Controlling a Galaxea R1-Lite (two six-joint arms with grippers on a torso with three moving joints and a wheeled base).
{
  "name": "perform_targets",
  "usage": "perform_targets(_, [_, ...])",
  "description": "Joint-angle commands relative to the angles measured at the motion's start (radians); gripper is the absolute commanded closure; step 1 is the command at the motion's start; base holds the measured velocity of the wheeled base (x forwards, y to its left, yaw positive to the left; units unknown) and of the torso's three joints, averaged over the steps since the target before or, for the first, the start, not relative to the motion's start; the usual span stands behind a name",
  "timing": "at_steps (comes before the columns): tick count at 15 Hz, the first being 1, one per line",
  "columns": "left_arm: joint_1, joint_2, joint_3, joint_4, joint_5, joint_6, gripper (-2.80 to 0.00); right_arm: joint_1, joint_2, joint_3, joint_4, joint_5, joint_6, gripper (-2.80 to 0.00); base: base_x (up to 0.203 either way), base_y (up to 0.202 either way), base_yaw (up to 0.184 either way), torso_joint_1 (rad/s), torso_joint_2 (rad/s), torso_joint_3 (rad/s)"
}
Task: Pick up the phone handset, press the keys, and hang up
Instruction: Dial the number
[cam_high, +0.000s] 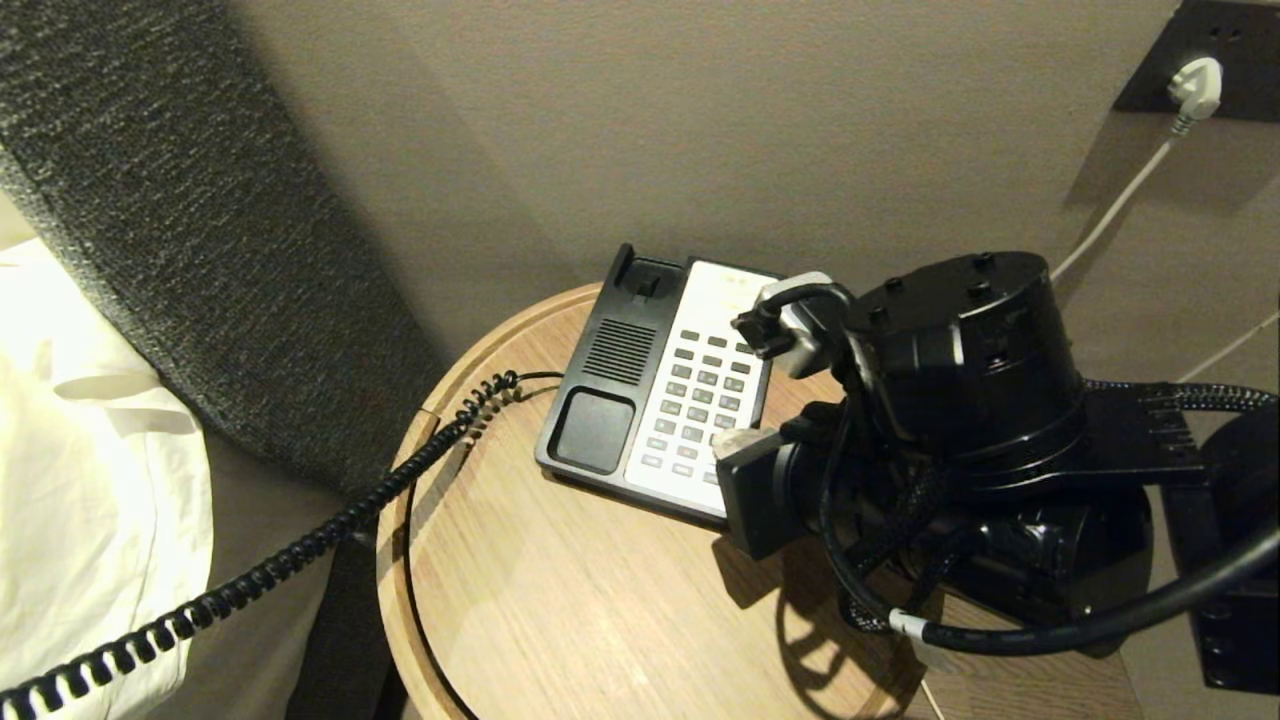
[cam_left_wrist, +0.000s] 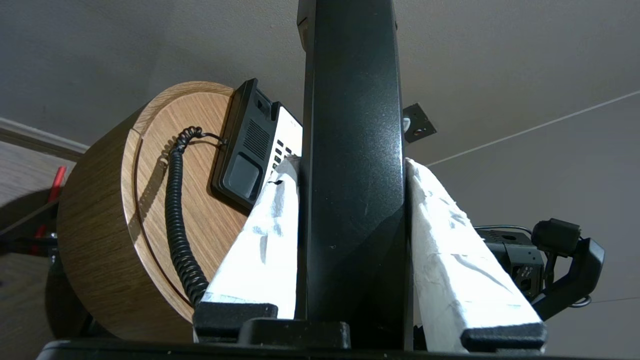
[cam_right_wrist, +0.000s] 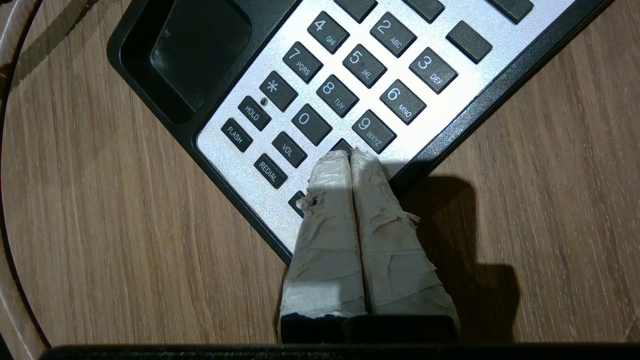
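Black handset: the phone handset (cam_left_wrist: 352, 165) stands up the centre of the left wrist frame, pinched between the left claw (cam_left_wrist: 350, 170)'s white-wrapped fingers (cam_left_wrist: 450, 240); it seems held off the cradle so the keypad stays bare.
Cord: the coiled cord (cam_high: 300, 545) runs from the phone base (cam_high: 600, 400) to the lower left of the head frame, toward the lifted handset out of that view.
Right claw: the right claw (cam_right_wrist: 350, 156) is pressed together into one blunt tip, probably to strike a single button.
Keys: the keys (cam_right_wrist: 350, 85) fill the upper centre of the right wrist frame; the tip sits at the key just below 9, contact unclear.
Table: the round wooden table (cam_high: 560, 610) carries the base at its far edge.
Stage: pressing; hanging up remains.
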Motion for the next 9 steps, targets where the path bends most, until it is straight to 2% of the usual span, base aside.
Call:
perform_targets(1, [0.000,0.000,-0.002,0.002,0.002,-0.004,0.00,0.002,-0.002,0.001,0.002,-0.003,0.001,0.00,0.000,0.000,0.000,0.000,0.00,0.000])
perform_targets(9, [0.001,-0.012,0.014,0.003,0.002,-0.006,0.00,0.006,-0.031,-0.008,0.018,-0.002,-0.001,0.00,0.000,0.000,0.000,0.000,0.00,0.000])
